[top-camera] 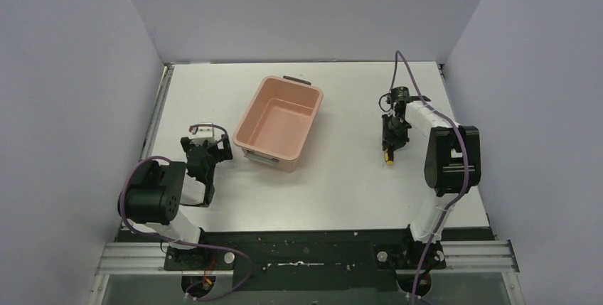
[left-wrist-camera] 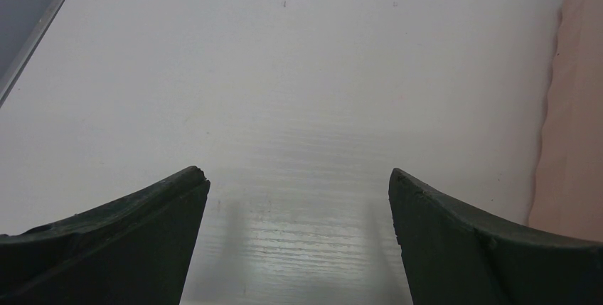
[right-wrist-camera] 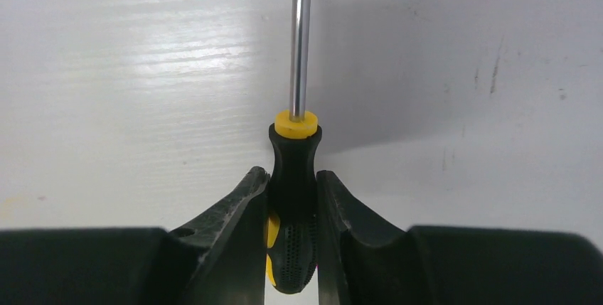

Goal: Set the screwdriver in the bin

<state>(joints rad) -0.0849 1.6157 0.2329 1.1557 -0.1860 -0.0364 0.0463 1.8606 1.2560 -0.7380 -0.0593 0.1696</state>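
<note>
Right claw (right-wrist-camera: 292, 184) clamps screwdriver (right-wrist-camera: 295, 131) | white table (top-camera: 341, 188) | grey walls (top-camera: 306, 6)

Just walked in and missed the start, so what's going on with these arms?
The right end effector is shut on the screwdriver, gripping its black handle, off to the right of the pink bin. The bin holds nothing yet. The left end effector sits open beside the bin, holding nothing.
</note>
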